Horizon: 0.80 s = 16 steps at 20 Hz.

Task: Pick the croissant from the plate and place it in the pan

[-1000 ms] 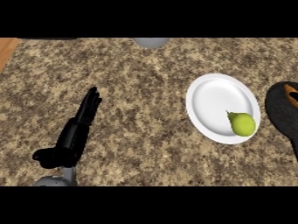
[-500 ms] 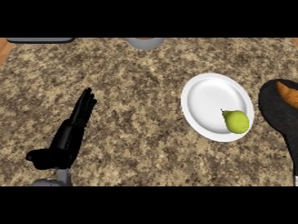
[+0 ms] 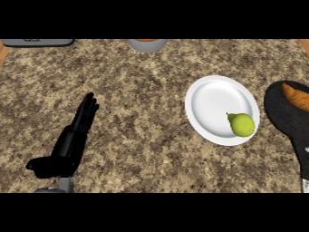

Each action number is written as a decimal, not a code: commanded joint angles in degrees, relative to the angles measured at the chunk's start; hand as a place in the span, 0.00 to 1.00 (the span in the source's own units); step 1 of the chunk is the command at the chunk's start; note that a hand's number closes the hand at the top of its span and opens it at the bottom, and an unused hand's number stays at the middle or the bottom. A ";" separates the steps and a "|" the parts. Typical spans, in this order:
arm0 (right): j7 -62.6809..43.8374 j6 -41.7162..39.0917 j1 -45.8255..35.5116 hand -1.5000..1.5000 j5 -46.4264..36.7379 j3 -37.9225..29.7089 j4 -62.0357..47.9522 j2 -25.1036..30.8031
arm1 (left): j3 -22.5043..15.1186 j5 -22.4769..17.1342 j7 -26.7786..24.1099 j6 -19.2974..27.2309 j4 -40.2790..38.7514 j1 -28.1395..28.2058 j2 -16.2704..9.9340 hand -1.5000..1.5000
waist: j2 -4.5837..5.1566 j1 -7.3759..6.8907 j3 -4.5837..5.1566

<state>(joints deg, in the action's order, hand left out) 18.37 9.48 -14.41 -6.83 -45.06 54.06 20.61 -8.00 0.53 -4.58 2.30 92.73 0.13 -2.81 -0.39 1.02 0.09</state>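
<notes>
Left hand open, fingers straight, resting low on counter. Well right of it: white plate carrying green pear at near-right rim. Right of plate, black pan. Croissant orange-brown, ridged, lying in pan's far end, nothing over it.
</notes>
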 commanded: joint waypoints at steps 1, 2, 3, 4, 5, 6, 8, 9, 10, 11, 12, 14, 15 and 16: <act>0.36 -4.02 9.43 0.00 3.43 1.59 12.02 -5.55 | -0.53 0.19 -3.40 -1.02 0.01 3.16 -0.08 0.50 | 0.15 -0.38 -0.02; -0.45 -3.40 12.55 0.00 2.28 3.22 16.64 -8.41 | 0.78 -0.39 -1.59 -1.20 -0.38 1.22 -0.75 0.50 | 0.13 -0.20 0.00; -1.91 -3.22 12.99 0.00 2.74 3.30 18.78 -6.26 | 0.77 -0.76 -0.94 -1.37 -0.79 0.94 -0.16 0.50 | 0.25 -0.56 -0.04; -0.87 -6.28 16.43 0.00 3.97 2.92 21.05 -7.48 | 0.68 0.10 -2.29 -0.55 -5.21 -2.99 1.18 0.50 | 0.25 -0.05 -0.02; -2.57 -2.60 16.89 0.00 1.96 5.13 23.86 -10.00 | 0.02 -0.84 -0.46 -1.87 0.35 1.32 0.11 0.50 | 0.26 -0.68 -0.05; -3.19 -2.55 17.66 0.00 3.07 5.31 25.89 -10.12 | 1.55 -0.85 -1.49 -1.95 -2.22 -0.64 -0.06 0.50 | 0.31 -0.72 -0.06; -6.98 -2.73 17.99 0.00 3.57 5.49 27.56 -8.19 | 2.40 -0.23 -2.65 -1.59 -6.49 -3.94 0.79 0.50 | 0.36 -0.73 -0.06; -3.24 -3.30 19.66 0.00 4.20 5.29 25.96 -9.08 | -0.14 1.87 -2.32 0.33 -3.98 -1.88 2.44 0.50 | 0.35 -0.81 -0.08; -4.23 -2.44 22.42 0.00 3.14 6.27 31.12 -11.87 | -0.97 1.58 0.33 -0.29 1.38 1.73 1.30 0.50 | 0.30 -0.84 -0.07; -5.07 -2.47 23.10 0.00 3.13 7.41 32.90 -13.03 | 1.62 -0.64 -2.63 -2.35 -4.30 -1.62 1.02 0.50 | 0.34 -0.76 -0.07; -3.93 -3.02 22.02 0.00 4.61 5.87 28.71 -9.93 | 0.48 1.14 -1.60 -1.85 -1.16 0.08 0.85 0.50 | 0.35 -0.90 -0.08; -3.88 -3.44 26.66 0.00 2.87 7.43 34.24 -13.13 | 3.04 -0.70 -0.45 -2.73 -2.86 -2.63 -0.27 0.50 | 0.33 -0.73 -0.07; -8.73 -3.94 26.42 0.00 3.37 6.77 36.24 -11.07 | 0.61 1.49 0.47 -0.21 -1.43 -1.96 1.97 0.50 | 0.33 -0.77 -0.07; -4.56 -4.59 24.46 0.00 4.25 6.42 30.15 -9.72 | 2.33 0.39 -2.89 -2.08 -5.30 -2.58 1.39 0.50 | 0.37 -0.86 -0.08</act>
<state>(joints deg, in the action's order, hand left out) 13.62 6.18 8.37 -3.44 -38.66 84.24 10.09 -6.39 0.94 -6.12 0.83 89.46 -1.80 -1.76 -0.06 0.24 0.02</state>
